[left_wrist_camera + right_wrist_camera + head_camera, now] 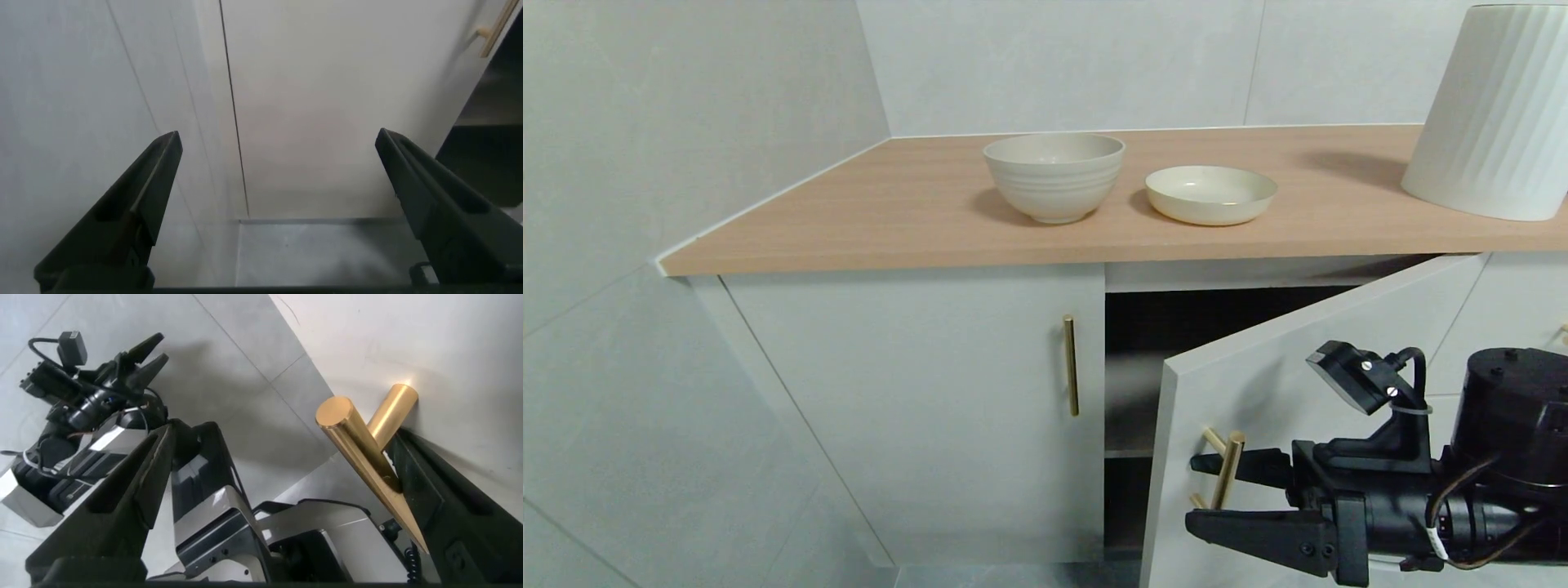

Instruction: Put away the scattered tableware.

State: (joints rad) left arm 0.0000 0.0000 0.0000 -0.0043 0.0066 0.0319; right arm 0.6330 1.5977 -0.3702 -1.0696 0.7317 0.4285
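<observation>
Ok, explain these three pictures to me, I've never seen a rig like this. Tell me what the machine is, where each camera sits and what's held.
It is a two-armed robot on wheels. The wide picture comes from its head, looking down at a wooden counter bearing a deep bowl, a shallow dish and a white ribbed container. The other two pictures come from cameras on its wrists. The right gripper has its open fingers either side of the brass handle of a part-open cabinet door. The left gripper, open and holding nothing, faces the shut door beside it.

No readable text or labels anywhere
</observation>
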